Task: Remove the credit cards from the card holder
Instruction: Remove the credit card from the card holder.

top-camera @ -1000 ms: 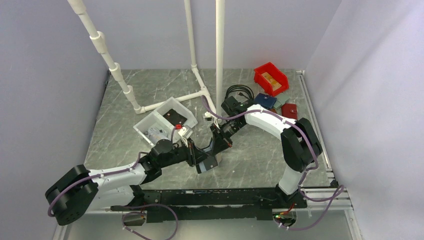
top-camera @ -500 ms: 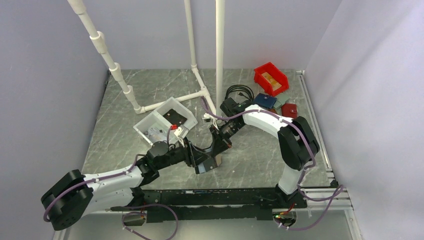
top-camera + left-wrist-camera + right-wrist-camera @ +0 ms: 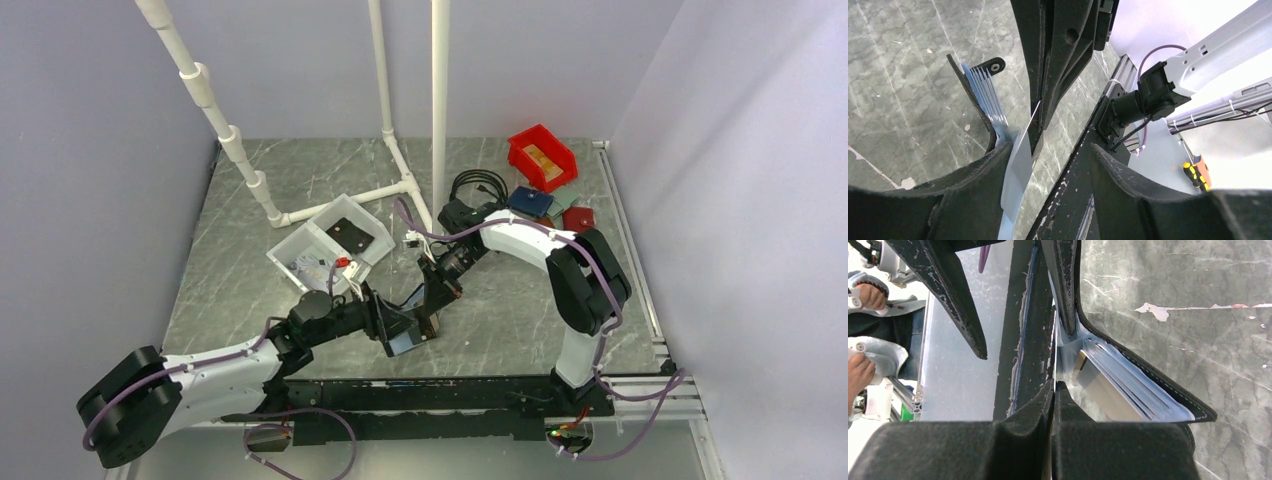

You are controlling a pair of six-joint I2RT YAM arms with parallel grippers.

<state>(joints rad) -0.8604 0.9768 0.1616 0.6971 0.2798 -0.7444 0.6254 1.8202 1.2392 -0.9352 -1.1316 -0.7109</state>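
The right fingers point(image 3: 998, 450) are pressed fully together, and a thin pale edge point(image 3: 1033, 115) runs in between their tips. Whether that sliver is a card or only the clear lining of a pocket, I cannot tell. The left fingers point(image 3: 963, 200) stand well apart with a plain gap between them and clamp nothing. A pale inner sheet of the card holder point(image 3: 992, 102) lies against the inside of one of them, and the other touches nothing.

The card holder stands open on edge between the two arms, near the front middle of the desk point(image 3: 1173, 315). Its black rim and snap tab face outward and its pleated grey-blue pockets are fanned. Whether its lower edge rests on the desk or hangs just above it is not clear.

From the right wrist, a flat tan-and-grey slab sits deep in one pleat. I take this to be the credit cards point(image 3: 1098, 387), with only their end showing.

By my reading the task is opened but not advanced. The holder is unfolded and its pockets spread, yet no card lies loose on the desk in any view. Every card is left to be drawn out and set down, and the holder will likely need steadying from the left side first.
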